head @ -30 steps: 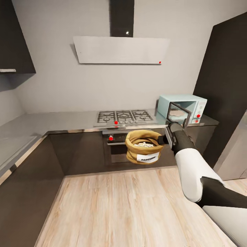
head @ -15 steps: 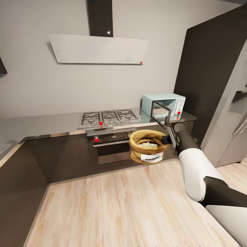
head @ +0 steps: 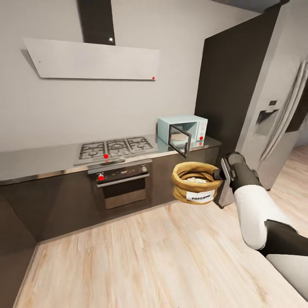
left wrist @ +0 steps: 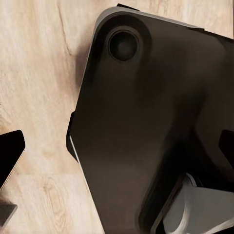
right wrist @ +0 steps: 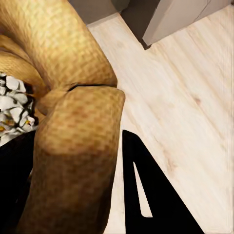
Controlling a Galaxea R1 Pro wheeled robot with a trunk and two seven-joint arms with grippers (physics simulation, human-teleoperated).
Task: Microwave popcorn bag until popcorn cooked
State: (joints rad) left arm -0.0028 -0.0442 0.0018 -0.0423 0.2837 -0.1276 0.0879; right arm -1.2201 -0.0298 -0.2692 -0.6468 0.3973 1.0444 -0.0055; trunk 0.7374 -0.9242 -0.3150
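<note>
- The desk (head: 42, 160), a glossy steel worktop over dark cabinet fronts, runs along the wall, with a tall dark cabinet (head: 222, 85) at the end by the microwave and a steel fridge (head: 278, 107) just beyond that.
- A gas hob (head: 114, 147) is set into the desk beside the microwave, with a built-in oven (head: 122, 184) under it and a pale hood (head: 92, 60) on the wall above.
- The microwave (head: 188, 128), mint-blue, stands on the desk next to the dark cabinet; its dark-framed door (head: 179, 139) is swung open toward the room.
- The right arm (head: 252, 201) reaches out below and in front of the microwave, over the wooden floor (head: 149, 256).
- The popcorn bag (head: 196, 183) hangs in the air below the microwave's open door, lower than the desk edge.
- The right fingers (head: 217, 174) are closed on the bag's rolled rim (right wrist: 78, 141), on the side nearest the arm.
- White popcorn (right wrist: 14, 109) lies heaped inside the bag's mouth.
- The left wrist view looks down at a dark part of the robot's own body; I cannot tell the state of the left fingers.
</note>
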